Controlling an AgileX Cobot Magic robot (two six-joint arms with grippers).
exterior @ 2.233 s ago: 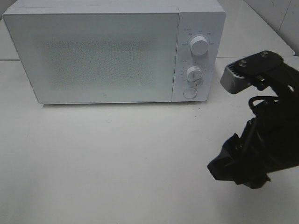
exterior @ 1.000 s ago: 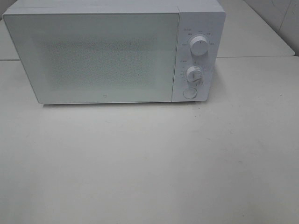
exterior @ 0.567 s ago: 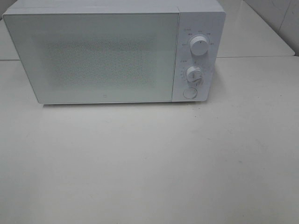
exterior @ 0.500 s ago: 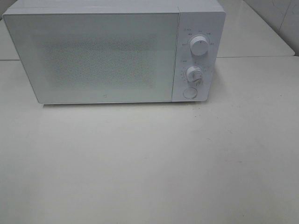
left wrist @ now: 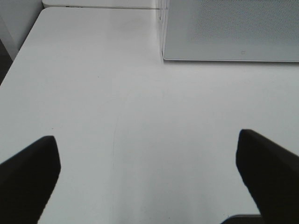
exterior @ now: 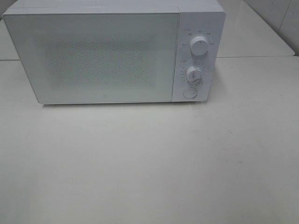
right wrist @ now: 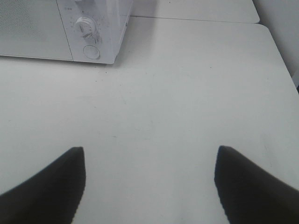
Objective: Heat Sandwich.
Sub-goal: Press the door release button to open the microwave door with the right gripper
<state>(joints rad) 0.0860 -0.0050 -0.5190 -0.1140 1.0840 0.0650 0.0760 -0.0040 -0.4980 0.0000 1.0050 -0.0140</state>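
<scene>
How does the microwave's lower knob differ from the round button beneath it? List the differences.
The lower knob stands out from the control panel and has a pointer ridge; the round button looks flat and plain. Tick marks surround the knob; none surround the button. Both are white, round and on the right side of the microwave.
</scene>
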